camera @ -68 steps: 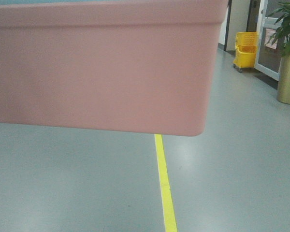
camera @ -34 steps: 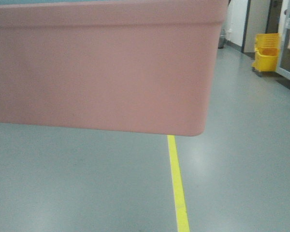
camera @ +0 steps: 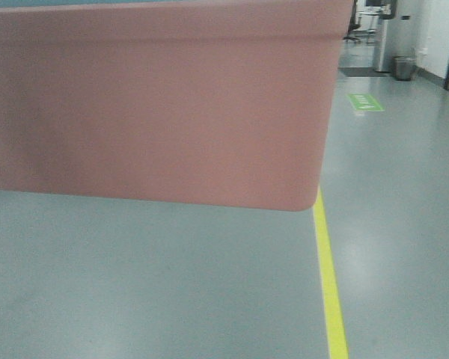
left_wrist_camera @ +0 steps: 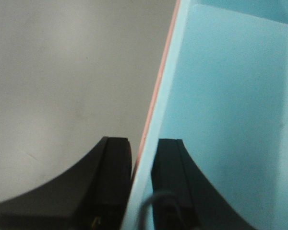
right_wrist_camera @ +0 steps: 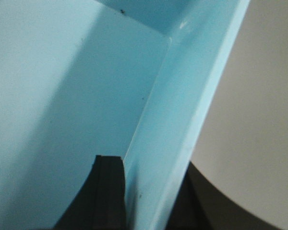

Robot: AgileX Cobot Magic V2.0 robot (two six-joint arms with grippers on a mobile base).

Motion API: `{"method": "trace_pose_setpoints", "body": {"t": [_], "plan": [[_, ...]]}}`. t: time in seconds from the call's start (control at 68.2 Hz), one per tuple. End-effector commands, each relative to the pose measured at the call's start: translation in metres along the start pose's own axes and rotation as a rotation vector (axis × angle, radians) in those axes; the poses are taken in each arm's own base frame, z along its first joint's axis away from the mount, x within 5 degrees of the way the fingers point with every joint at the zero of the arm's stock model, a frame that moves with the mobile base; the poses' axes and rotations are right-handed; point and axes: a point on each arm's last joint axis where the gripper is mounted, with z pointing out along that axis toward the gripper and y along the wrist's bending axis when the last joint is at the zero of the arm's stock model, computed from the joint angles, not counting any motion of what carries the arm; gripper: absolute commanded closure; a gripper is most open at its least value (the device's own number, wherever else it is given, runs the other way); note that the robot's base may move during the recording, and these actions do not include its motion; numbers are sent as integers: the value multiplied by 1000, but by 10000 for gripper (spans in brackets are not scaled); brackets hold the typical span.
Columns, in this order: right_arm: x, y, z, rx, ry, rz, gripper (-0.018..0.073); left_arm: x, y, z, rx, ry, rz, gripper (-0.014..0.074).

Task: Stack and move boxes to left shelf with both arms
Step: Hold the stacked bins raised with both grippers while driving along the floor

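Stack carried off the floor; no table in any view.

- Pink tub point(camera: 157, 105) is seen close in the front view, filling the upper left, long axis lying left to right across the frame. Grey floor point(camera: 172, 284) is visible beneath it, with a yellow line point(camera: 325, 262) running away to the far side. A green floor marking point(camera: 365, 102) and a waste bin point(camera: 404, 67) are noted far right.
- Light blue tub point(left_wrist_camera: 230, 96) is nested inside the pink one: a thin pink edge is seen along the outside of the blue wall in the left wrist view.
- Left gripper point(left_wrist_camera: 143, 163) is clamped on the left end wall, one finger outside, the other inside the blue tub, both walls pinched between.
- Right gripper point(right_wrist_camera: 146, 191) is clamped likewise on the opposite end wall of the light blue tub point(right_wrist_camera: 62, 96), one finger inside, a dark one outside; pink is not made out in this view.
- Left shelf is not seen in any view, so its bearing from the stack cannot be told.

Judged: stacking is done, carrying is in hand. The load is shared evenly between the arms. Placement is expected to turn on the long side being brought square to the shelf front, both grips kept tight.
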Motion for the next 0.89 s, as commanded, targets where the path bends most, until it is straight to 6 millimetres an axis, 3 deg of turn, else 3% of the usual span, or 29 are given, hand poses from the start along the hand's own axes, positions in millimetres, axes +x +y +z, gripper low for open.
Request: {"method": "trace_pose_setpoints", "body": {"t": [0.0, 0.88], "plan": [[-20, 15, -30, -221, -219, 62, 523, -20, -27, -35, 280, -197, -48, 599], [-20, 15, -30, -221, -219, 62, 523, -20, -27, -35, 280, -197, -48, 599]]}}
